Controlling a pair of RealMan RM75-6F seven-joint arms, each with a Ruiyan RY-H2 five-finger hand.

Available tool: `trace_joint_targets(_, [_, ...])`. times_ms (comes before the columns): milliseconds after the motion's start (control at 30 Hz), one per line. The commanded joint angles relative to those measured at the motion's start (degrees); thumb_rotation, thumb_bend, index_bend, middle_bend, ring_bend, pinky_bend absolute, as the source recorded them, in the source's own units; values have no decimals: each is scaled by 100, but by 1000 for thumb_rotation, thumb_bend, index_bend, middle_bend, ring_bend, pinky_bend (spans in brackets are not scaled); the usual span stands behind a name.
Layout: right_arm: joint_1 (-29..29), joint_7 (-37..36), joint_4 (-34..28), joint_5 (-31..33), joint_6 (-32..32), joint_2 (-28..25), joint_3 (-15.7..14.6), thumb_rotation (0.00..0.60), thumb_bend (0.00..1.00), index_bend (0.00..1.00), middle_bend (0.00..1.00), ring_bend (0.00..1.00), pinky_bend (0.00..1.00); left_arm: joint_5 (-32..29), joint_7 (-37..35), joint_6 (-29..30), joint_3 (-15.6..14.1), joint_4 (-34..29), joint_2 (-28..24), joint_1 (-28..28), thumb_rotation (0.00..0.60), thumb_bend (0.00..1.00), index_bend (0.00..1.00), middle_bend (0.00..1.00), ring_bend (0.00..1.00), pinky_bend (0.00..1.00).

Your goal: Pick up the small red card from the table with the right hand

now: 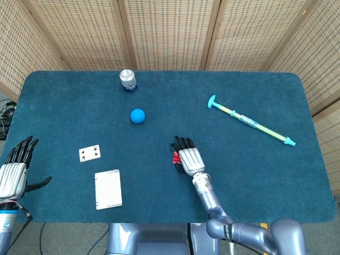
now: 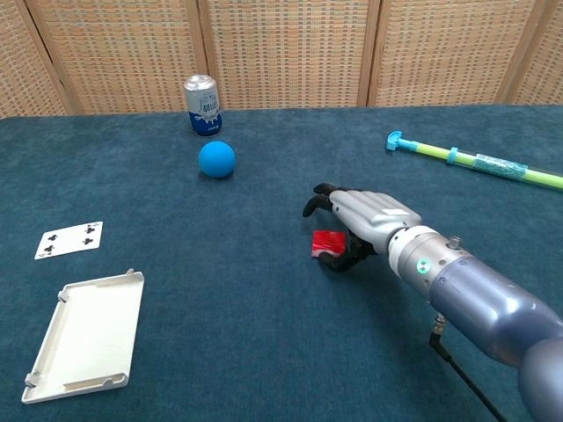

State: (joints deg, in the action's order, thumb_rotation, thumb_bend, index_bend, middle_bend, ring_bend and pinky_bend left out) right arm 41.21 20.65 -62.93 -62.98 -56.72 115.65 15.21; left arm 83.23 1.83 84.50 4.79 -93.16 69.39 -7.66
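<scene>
The small red card [image 1: 175, 158] [image 2: 326, 241] lies on the blue table cloth just right of the middle, mostly covered from above by my right hand [image 1: 189, 157] [image 2: 365, 220]. That hand arches over the card with its fingers curled down at the far side. Its thumb presses the card's near edge, so the card is tipped up but not yet pinched, still low at the cloth. My left hand [image 1: 16, 170] hovers at the table's left edge, fingers spread, holding nothing. The chest view does not show it.
A blue ball [image 1: 137, 116] [image 2: 216, 159] and a drinks can [image 1: 128, 81] [image 2: 202, 105] stand further back. A playing card [image 1: 89, 153] [image 2: 69, 239] and a white flat lid [image 1: 108, 189] [image 2: 85, 336] lie to the left. A green-and-teal stick toy [image 1: 249, 121] [image 2: 475, 161] lies at the back right.
</scene>
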Motion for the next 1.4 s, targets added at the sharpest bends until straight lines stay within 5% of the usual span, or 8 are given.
trace_joint_targets(33, [-14,5,-19,6,7,-19,-14,600,501,350,0,0,0,6,2,-1,-4,-5,-2,0,600,155,0,0,0,78])
trace_joint_targets(433, [-32,10,-29,16,-13,-29,-6,600,446,552,89,0,0,21,-10,12,-7,-10,-9,4,600,154,0,0,0,79])
trace_joint_targets(1400, [-21,84,-97,128,79,-90,12,600,517,614,148,0,0,15,-20,-2,-6,-6,-9,-2,600,154,0,0,0,79])
